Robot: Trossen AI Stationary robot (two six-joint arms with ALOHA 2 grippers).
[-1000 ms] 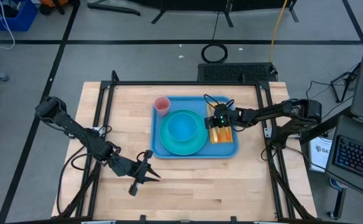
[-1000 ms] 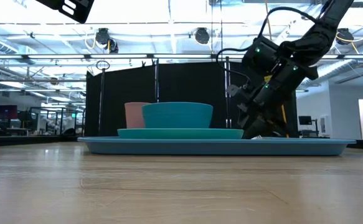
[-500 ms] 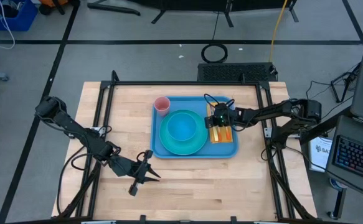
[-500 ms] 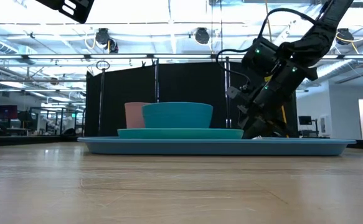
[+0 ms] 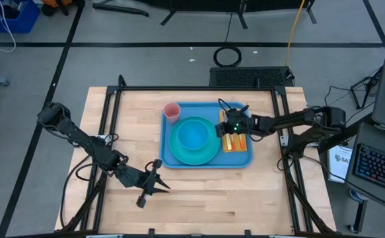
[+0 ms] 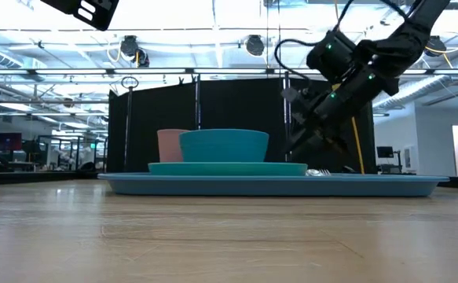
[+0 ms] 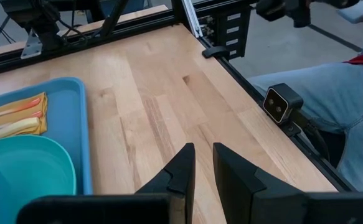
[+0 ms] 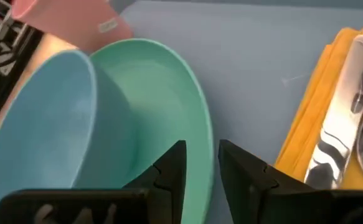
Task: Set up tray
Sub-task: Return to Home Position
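High: tray (image 5: 207, 160) mid-surface (image 5: 199, 192); right pincer (image 5: 230, 127) over napkin (image 5: 236, 143), left pincer (image 5: 154, 180) idle near front edge
Low: right pincer lifted off cutlery
Wrist views: both pincers slightly open, empty; judgement: retreat straight up, avoid nudging utensils

No legible text except a partial "SA" on the white box at the right.
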